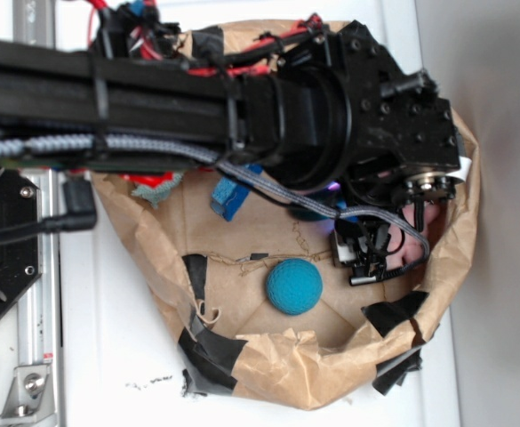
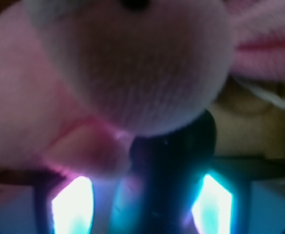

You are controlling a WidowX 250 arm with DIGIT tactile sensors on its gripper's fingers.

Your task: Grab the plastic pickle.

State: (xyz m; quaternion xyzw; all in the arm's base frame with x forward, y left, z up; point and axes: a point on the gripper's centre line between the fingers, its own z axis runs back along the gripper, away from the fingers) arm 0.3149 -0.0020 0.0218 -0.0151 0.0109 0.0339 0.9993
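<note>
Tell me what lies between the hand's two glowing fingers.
Wrist view: what looks like the plastic pickle, a dark glossy oblong, stands between the fingers; the pink bunny crowds in just beyond it.

Exterior view: bright, even, slightly soft. Wrist view: dim, heavily blurred — two glowing panels flare at bottom.

Teal ball in paper bag

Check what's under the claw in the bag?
Wrist view: pink bunny fills the frame, dark pickle between the claw's lit fingers. Whether they touch it is unclear; the arm covers it from outside.
</note>
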